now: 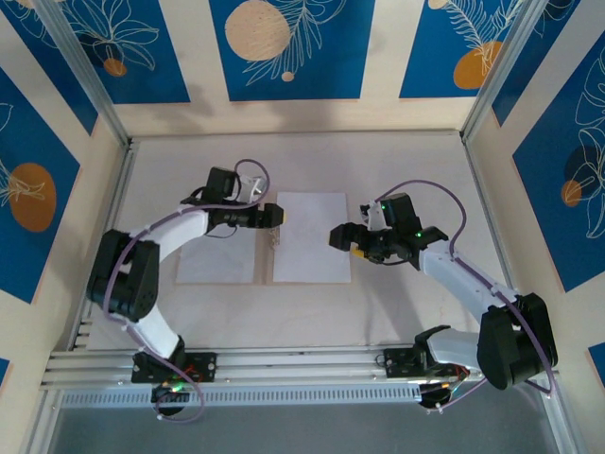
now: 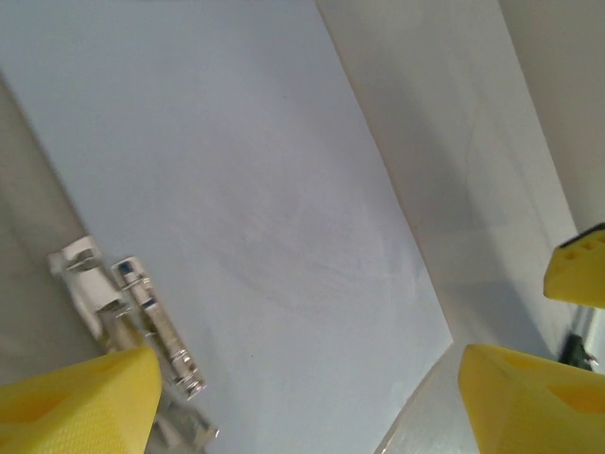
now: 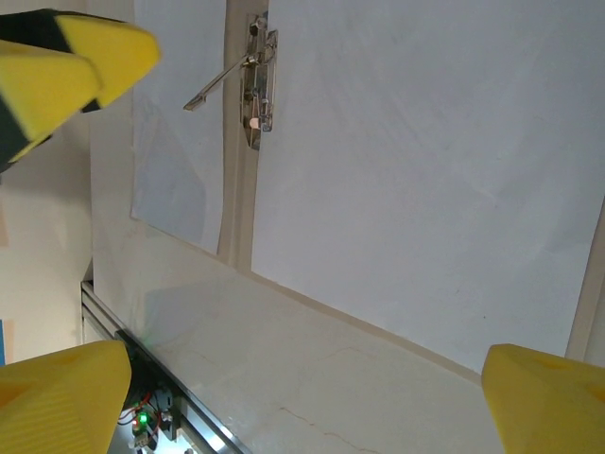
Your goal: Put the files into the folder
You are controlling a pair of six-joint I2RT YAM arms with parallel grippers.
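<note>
The tan folder point(image 1: 267, 257) lies open and flat on the table. One white file point(image 1: 312, 236) covers its right half and another file point(image 1: 216, 260) its left half. A metal clip point(image 1: 276, 236) sits along the spine. My left gripper point(image 1: 276, 216) hovers over the spine by the clip, open and holding nothing. In the left wrist view the clip point(image 2: 142, 322) lies beside the right file point(image 2: 265, 189). My right gripper point(image 1: 342, 236) stands open at the right file's right edge. In the right wrist view I see the file point(image 3: 425, 170), the spine point(image 3: 236, 189) and the clip point(image 3: 257, 85).
An aluminium rail point(image 1: 284, 364) runs along the near table edge by the arm bases. Panelled walls with metal posts point(image 1: 487, 90) enclose the table at the back and sides. Bare tabletop point(image 3: 312, 378) lies between the folder and the rail.
</note>
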